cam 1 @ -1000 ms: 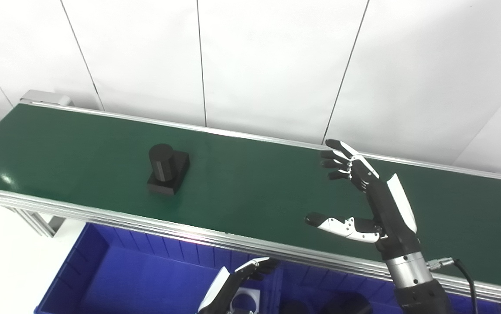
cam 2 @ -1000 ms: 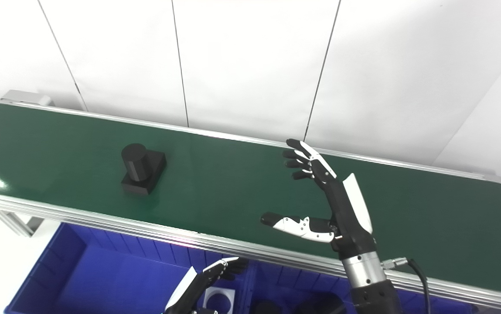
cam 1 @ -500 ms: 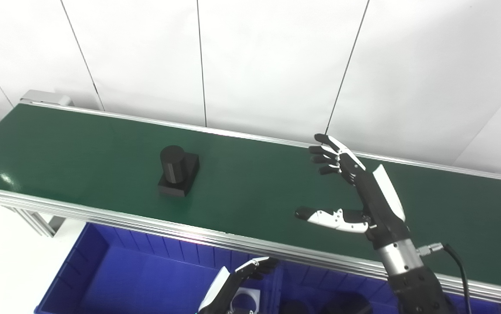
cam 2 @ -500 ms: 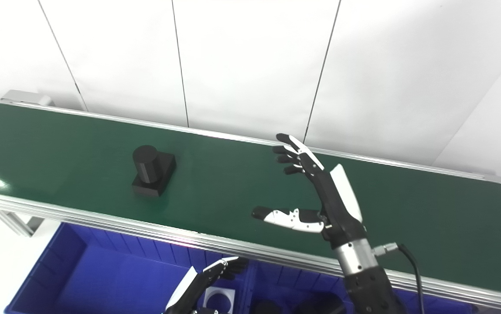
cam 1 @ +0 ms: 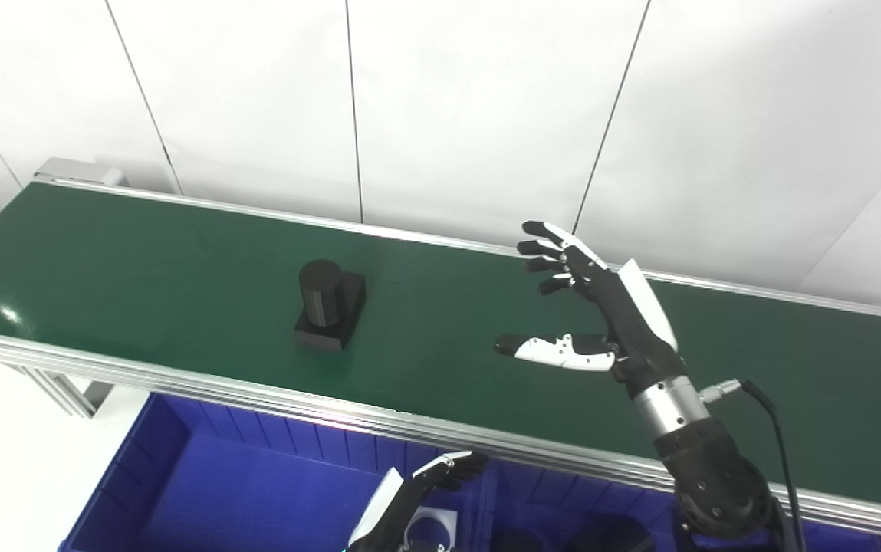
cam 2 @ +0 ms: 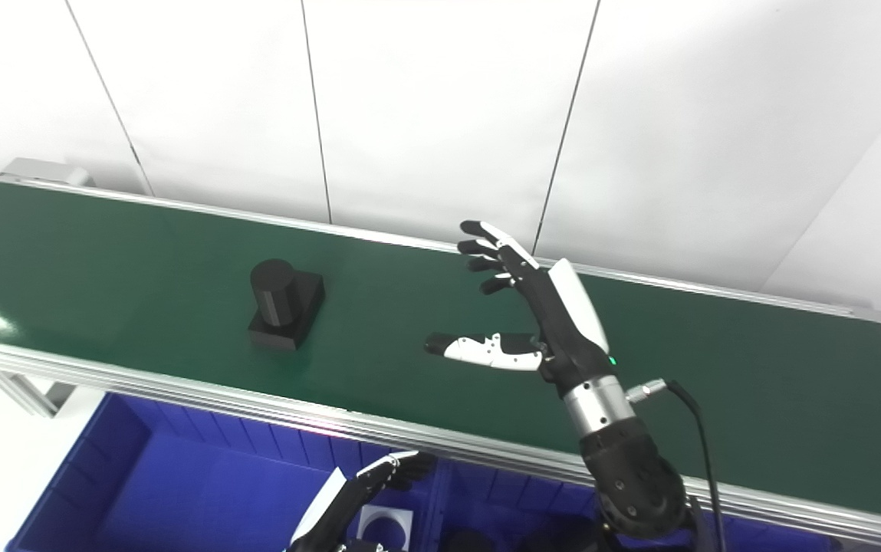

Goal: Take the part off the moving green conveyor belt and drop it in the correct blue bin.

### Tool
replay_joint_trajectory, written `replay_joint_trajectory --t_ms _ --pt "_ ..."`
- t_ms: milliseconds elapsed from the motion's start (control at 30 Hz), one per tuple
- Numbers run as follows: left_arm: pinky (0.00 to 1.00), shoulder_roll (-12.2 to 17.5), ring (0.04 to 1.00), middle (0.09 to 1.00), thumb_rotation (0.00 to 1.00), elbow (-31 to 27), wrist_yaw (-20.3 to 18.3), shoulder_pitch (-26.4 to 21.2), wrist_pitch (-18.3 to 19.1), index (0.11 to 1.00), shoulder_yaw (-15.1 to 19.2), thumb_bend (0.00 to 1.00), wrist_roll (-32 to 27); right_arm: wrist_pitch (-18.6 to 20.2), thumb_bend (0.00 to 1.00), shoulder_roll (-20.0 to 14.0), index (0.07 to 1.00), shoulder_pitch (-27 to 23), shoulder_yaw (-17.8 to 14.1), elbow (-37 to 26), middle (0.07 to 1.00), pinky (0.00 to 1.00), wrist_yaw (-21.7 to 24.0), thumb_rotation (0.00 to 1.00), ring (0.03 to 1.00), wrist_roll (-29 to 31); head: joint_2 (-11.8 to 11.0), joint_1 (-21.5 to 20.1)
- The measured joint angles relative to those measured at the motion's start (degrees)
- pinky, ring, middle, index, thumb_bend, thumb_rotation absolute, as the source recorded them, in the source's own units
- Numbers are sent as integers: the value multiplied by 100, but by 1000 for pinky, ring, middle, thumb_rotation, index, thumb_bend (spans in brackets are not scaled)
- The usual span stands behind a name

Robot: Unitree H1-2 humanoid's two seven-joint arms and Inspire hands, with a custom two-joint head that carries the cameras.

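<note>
Nearest to the cameras, at the bottom edge, the left hand (cam 1: 409,502) is low above a blue bin (cam 1: 202,491). Its fingers are loosely bent and it holds nothing, though only a part of it is in view. A divider wall separates this bin from a second blue bin (cam 1: 555,510) to the right. The first bin shows a mostly bare floor. Just beside the left hand lies one white square piece with a round hole (cam 2: 385,527). In the second bin some dark rounded parts (cam 1: 609,535) are visible at the picture edge, but their number cannot be told.

Above the bins runs one silver aluminium rail (cam 1: 179,379), the near edge of the one green conveyor belt (cam 1: 141,261).

Over the belt, right of the middle, the right hand (cam 1: 601,322) is raised with its palm towards the left. Its fingers are spread apart and the thumb (cam 1: 555,349) is stretched out low to the left; it holds nothing. A black cable (cam 1: 774,429) goes out from its wrist.

There is one part (cam 1: 327,303) on the belt: a black cylinder standing upright on a black square base. It rests left of the middle, nearer to the front rail, well apart from the right hand.

Behind the belt stands a white panelled wall (cam 1: 448,107).
</note>
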Motion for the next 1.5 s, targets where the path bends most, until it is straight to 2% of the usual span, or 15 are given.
replay_joint_trajectory --t_ms 200,300,500,633,767,933,1100,1200,1300,1500 --pt "766 -1 787 794 321 0 32 -3 0 793 -35 806 14 1 746 0 882 -215 145 205 814 665 20 389 769 -114 9 18" --pt "772 0 789 795 316 0 63 -4 0 794 -60 809 14 20 746 15 885 -323 224 230 818 675 63 366 770 -206 9 9" --pt "763 0 783 795 321 0 167 -19 0 799 -163 801 26 228 741 100 883 -549 417 566 821 654 125 370 754 -372 26 26" --pt "757 -4 781 787 303 -4 238 -19 0 786 -217 809 68 244 754 192 879 -687 506 840 814 655 128 357 751 -403 26 44" --pt "748 -2 775 781 311 -13 468 -17 0 785 -273 811 68 290 765 296 879 -872 595 1099 810 645 127 349 749 -481 9 62" --pt "744 21 772 780 329 -213 638 35 -2 780 -321 817 69 318 764 531 894 -1094 754 1526 815 626 120 377 746 -582 -18 88" --pt "741 58 760 766 324 -308 652 144 -2 760 -303 859 51 323 763 611 899 -1306 871 1979 823 630 110 411 746 -770 -44 97" --pt "720 38 750 766 299 -453 629 287 -2 757 -131 851 -153 323 767 648 904 -1452 931 2311 840 642 79 420 761 -898 -53 131" --pt "697 13 732 758 302 -616 505 432 -2 758 16 849 -390 323 779 699 908 -1644 1006 2715 853 644 35 430 773 -1002 -53 149" --pt "688 -19 734 755 322 -726 318 654 -2 751 92 856 -484 308 799 894 912 -2010 1089 3455 882 646 -83 409 799 -1055 -53 184"
